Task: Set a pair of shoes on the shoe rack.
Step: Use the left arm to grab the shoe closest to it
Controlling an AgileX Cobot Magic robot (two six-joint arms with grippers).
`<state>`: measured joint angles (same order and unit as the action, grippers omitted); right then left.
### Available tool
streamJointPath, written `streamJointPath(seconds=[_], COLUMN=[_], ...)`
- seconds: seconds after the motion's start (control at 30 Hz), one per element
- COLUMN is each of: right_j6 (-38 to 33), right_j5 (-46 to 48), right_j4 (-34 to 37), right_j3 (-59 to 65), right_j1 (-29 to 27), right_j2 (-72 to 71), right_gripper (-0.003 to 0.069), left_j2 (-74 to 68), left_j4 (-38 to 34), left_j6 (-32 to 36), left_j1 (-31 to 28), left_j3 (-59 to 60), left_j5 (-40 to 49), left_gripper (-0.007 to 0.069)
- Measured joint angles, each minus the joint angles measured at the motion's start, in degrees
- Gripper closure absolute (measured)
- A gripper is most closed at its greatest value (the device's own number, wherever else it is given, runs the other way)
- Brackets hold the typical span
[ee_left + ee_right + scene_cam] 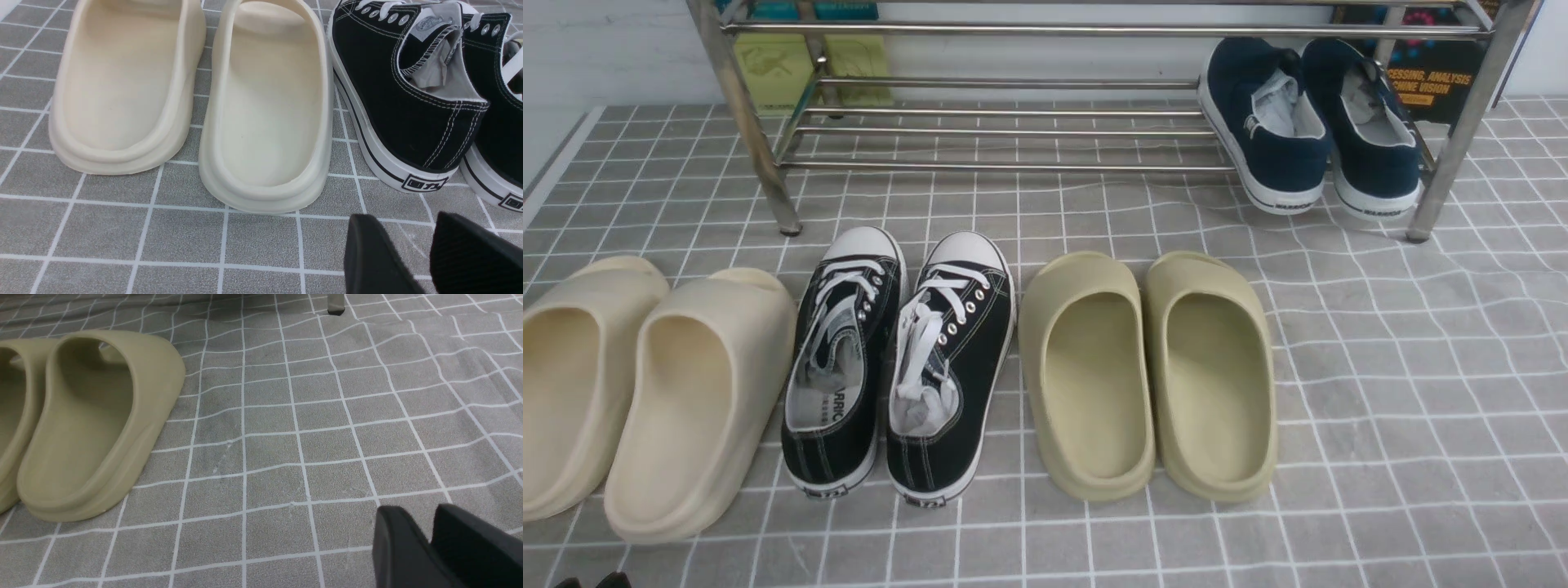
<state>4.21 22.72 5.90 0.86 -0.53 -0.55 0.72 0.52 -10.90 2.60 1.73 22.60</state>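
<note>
The pair of shoes (947,384) (408,114) stands upright just in front of the shoe rack (1094,31), not on it. The two shoes are side by side and touching, with the white toe caps toward the rack. They are black canvas with white laces, stitching and soles, and crumpled paper sits inside. The rack is low, made of shiny steel tubes.

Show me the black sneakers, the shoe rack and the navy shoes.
black sneakers (980,351), front view, canvas side of one shoe.
shoe rack (1013,167), front view, front bar of lower shelf.
navy shoes (1294,167), front view, heel of one shoe.

Shoe rack (1094,30) top off-frame; perhaps shelves
</note>
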Motion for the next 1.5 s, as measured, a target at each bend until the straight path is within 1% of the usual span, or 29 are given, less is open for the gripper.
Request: streamJointPath(seconds=[0.7, 1.5], right_j6=[0.0, 0.0], right_j5=[0.0, 0.0], right_j4=[0.1, 0.1], right_j3=[0.0, 0.0], right_j1=[0.0, 0.0], right_j2=[0.0, 0.0], right_gripper=[0.0474, 0.0440], left_j2=[0.0, 0.0], left_j4=[-0.1, -0.8], left_j6=[0.0, 0.0], left_j1=[0.0, 0.0], left_j3=[0.0, 0.0], left_j5=[-0.3, -0.4], left_gripper=[0.0386, 0.0386])
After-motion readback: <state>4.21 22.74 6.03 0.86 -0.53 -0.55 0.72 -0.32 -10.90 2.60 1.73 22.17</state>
